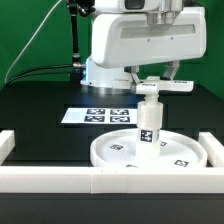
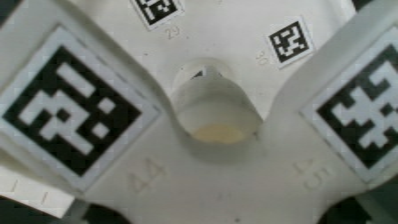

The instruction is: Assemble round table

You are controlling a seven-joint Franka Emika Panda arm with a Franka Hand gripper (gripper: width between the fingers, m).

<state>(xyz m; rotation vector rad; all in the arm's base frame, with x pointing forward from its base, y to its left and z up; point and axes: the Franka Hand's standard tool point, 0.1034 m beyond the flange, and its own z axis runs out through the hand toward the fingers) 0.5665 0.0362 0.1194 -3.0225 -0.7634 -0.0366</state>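
The large rimmed round disc (image 1: 108,155) lies flat on the black table near the front wall. The short cylindrical leg (image 1: 148,126) stands upright on its middle, with tags on its side. The flat cross-shaped base (image 1: 162,87) sits level on top of the leg. My gripper (image 1: 152,80) comes straight down onto it and is shut on it. In the wrist view the cross-shaped base (image 2: 214,175) fills the picture, with tags on its arms and the round leg showing between two of them. My fingertips are hidden there.
The marker board (image 1: 95,115) lies on the table behind the disc, toward the exterior view's left. A white border wall (image 1: 60,180) runs along the front and up both sides. The arm's white body (image 1: 130,45) stands behind.
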